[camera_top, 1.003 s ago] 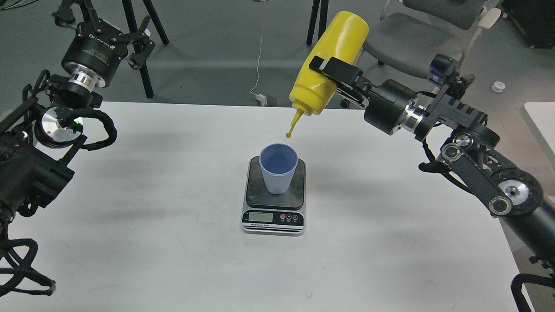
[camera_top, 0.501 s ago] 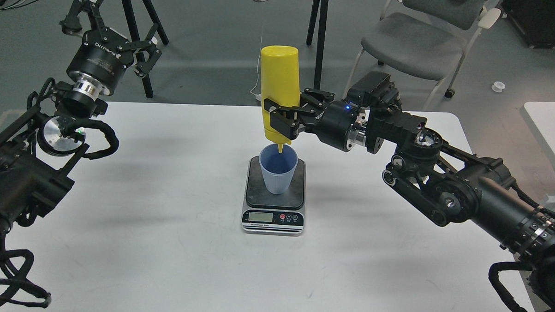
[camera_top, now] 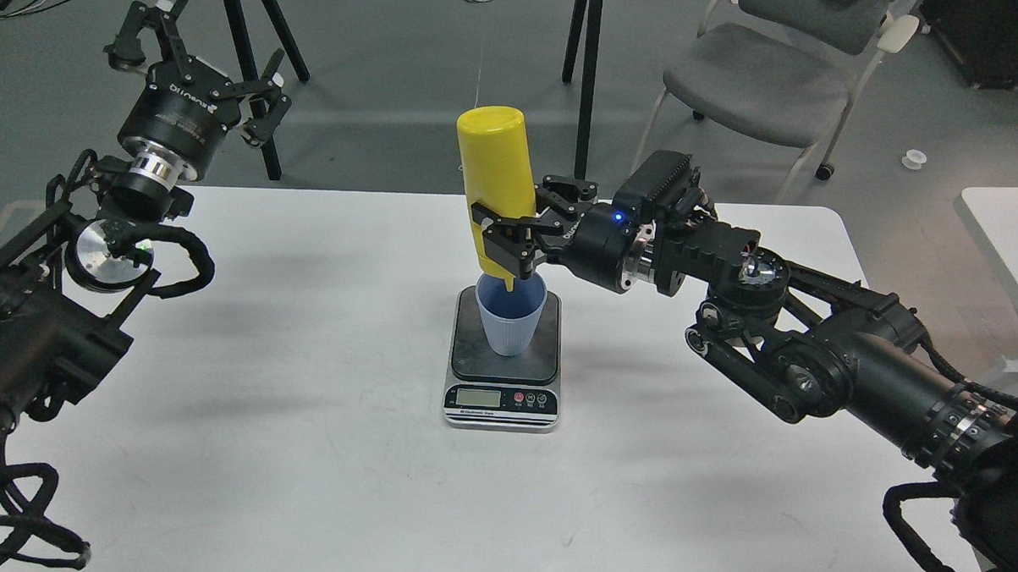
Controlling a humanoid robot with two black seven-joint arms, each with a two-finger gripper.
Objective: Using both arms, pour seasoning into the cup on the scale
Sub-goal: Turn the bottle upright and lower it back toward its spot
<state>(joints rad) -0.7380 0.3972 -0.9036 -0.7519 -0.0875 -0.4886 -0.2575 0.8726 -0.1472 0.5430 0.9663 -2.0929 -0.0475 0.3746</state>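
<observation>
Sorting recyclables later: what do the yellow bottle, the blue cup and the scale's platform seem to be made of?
The yellow bottle looks like soft opaque plastic, smooth with a dull sheen. The blue cup seems to be matte plastic, judging by its fine moulded ribs. The scale has a dark mottled platform, perhaps stone-look glass or plastic; I cannot tell which.

Right gripper [camera_top: 504, 245] clamped, arm stretched inward; left gripper [camera_top: 200, 51] raised, fingers spread

I see the yellow seasoning bottle [camera_top: 496, 171] upside down, nozzle dipping into the ribbed light-blue cup [camera_top: 510, 311] that stands upright on the scale's [camera_top: 503, 366] dark platform.
</observation>
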